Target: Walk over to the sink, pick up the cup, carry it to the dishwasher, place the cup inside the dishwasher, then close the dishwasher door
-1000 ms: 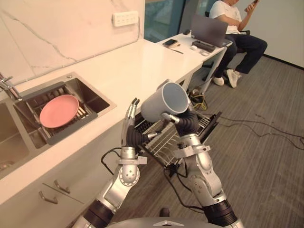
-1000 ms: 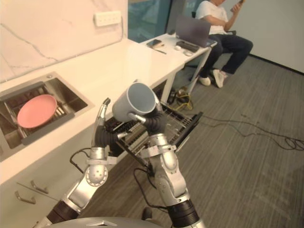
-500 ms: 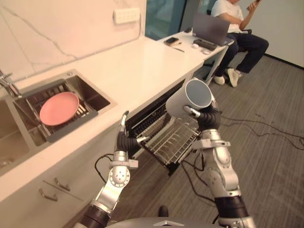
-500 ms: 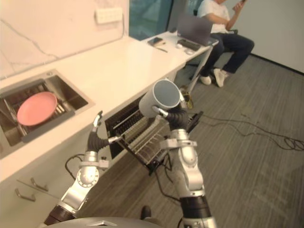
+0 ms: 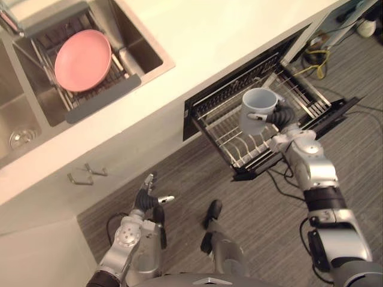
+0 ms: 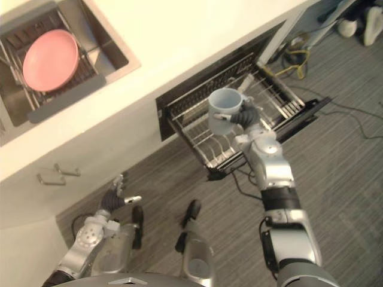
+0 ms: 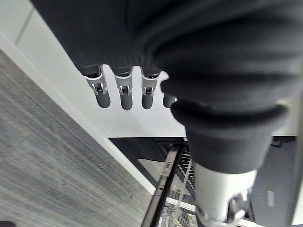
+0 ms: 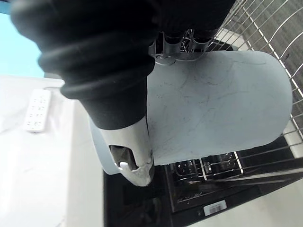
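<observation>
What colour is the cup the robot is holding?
The cup is pale blue-grey, clearest in the right wrist view.

- We see the pulled-out dishwasher rack open from above, where our right hand holds the cup.
- The countertop edge bounds the rack's inner side.
- Upright wire tines crowd its floor.

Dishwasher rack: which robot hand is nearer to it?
Right. The right robot hand holds the cup just above the rack; the left robot hand hangs low near the floor, well aside.
</observation>
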Controlling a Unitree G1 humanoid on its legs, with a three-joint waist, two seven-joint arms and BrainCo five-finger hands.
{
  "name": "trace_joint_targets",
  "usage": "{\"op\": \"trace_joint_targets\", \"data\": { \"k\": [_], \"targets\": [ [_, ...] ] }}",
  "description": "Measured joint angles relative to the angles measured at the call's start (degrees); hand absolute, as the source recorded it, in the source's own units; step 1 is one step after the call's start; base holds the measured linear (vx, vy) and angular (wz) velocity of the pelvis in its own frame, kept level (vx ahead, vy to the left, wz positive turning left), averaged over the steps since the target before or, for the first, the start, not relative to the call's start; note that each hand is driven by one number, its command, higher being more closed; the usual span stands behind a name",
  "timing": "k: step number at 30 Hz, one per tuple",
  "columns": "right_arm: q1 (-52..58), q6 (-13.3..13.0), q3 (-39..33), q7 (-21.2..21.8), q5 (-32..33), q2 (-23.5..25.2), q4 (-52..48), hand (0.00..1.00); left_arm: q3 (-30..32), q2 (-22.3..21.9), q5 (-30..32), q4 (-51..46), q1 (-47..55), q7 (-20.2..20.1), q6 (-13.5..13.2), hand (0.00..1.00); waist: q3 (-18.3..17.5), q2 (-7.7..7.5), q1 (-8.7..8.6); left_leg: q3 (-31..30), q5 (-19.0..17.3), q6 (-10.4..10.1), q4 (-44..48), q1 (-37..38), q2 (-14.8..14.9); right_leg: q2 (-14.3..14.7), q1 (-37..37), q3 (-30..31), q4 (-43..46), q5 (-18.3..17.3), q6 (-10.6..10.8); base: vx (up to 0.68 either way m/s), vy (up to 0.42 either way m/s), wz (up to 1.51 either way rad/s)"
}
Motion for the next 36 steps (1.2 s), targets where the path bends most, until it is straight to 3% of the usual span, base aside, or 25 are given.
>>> {"op": "trace_joint_targets", "data": {
  "k": [3,8,11,14,17,23,26,28,29,33,36],
  "targets": [
    [-4.5,1.3,0.0,-0.4,-0.2,-2.2,3.2,1.00,0.4,-0.1,-1.2,1.5,0.3,-0.1,-1.6,0.00,2.7,0.96,0.65,-0.8,-0.2,0.6,1.6,-1.6,-0.7,-0.8,-0.3,-0.2,0.0,0.6,0.3,-0.06,0.093,0.15],
    [-8.7,2.4,0.1,0.6,-0.8,-2.7,9.7,1.00,2.0,-0.1,-5.4,4.9,0.8,-1.2,-2.9,0.00,4.2,2.60,1.92,-0.9,0.0,1.4,2.9,-5.0,-1.4,-1.6,-2.6,-0.7,0.0,0.9,0.4,-0.07,0.087,0.10],
    [-12.1,2.8,3.0,2.9,-5.0,-4.5,15.7,1.00,1.9,-0.2,-8.2,9.2,0.8,-2.8,-3.0,0.00,5.1,4.09,2.25,-1.6,0.4,1.5,3.5,-7.0,-1.8,-2.0,-4.0,-1.9,0.0,1.0,0.4,-0.03,0.049,0.14],
    [-15.5,3.9,5.2,4.6,-7.4,-7.3,22.5,1.00,2.1,-0.1,-8.2,13.2,0.6,-4.8,-3.4,0.00,6.4,5.61,2.99,-2.9,1.1,1.5,3.5,-8.4,-1.9,-2.0,-4.6,-3.3,0.0,1.6,-0.2,0.02,0.030,0.22],
    [-19.4,4.1,6.9,5.4,-7.5,-9.0,24.8,1.00,2.1,-0.3,-8.1,14.7,0.2,-5.4,-5.9,0.00,6.8,6.54,3.62,-2.9,1.2,1.7,3.3,-9.5,-2.3,-2.3,-5.9,-3.2,0.0,1.8,-0.2,0.01,0.012,0.01],
    [-25.1,3.8,9.0,4.8,-9.4,-9.9,30.5,1.00,2.3,-1.7,-8.1,16.1,-0.5,-6.6,-8.1,0.00,7.4,8.60,4.31,-2.6,1.8,2.4,2.8,-11.7,-3.4,-3.3,-8.4,-2.5,0.0,2.5,0.0,0.00,0.057,0.04],
    [-26.5,3.8,9.7,4.9,-10.1,-11.0,31.4,1.00,2.2,-2.7,-8.2,17.5,-1.5,-6.8,-8.4,0.00,7.7,10.17,4.79,-2.5,2.3,2.6,2.4,-12.3,-4.0,-3.8,-9.2,-2.3,0.0,2.8,0.0,0.00,0.037,0.03],
    [-27.0,3.8,10.2,5.4,-10.9,-11.1,31.4,1.00,2.1,-2.7,-8.4,17.6,-1.6,-7.3,-8.4,0.00,7.7,10.22,4.80,-2.5,2.3,2.7,2.3,-12.5,-4.0,-3.9,-9.4,-2.3,0.0,2.8,0.0,0.00,0.015,0.00],
    [-27.1,3.9,10.6,5.9,-10.9,-11.3,31.4,0.00,2.1,-2.7,-8.6,17.7,-1.6,-7.3,-8.4,0.00,7.7,10.24,4.84,-2.5,2.3,2.7,2.3,-12.5,-4.0,-3.9,-9.4,-2.4,0.0,2.8,0.0,0.00,0.000,0.00],
    [-27.2,5.7,11.3,7.6,-10.7,-11.6,31.6,0.00,2.0,-2.7,-9.0,17.9,-1.6,-7.5,-8.4,0.00,7.6,10.35,4.74,-2.8,3.5,2.8,0.5,-12.5,-4.7,-4.5,-9.9,-2.9,0.1,2.8,-0.1,0.01,0.005,0.09],
    [-27.4,5.7,11.2,7.6,-8.6,-12.0,33.3,0.00,1.9,-2.7,-9.5,18.1,-1.6,-7.6,-8.4,0.00,7.6,10.38,4.62,-3.2,3.9,2.8,0.1,-12.4,-5.0,-4.6,-9.7,-3.4,0.1,2.8,-0.1,0.00,-0.003,0.09]
  ]
}}
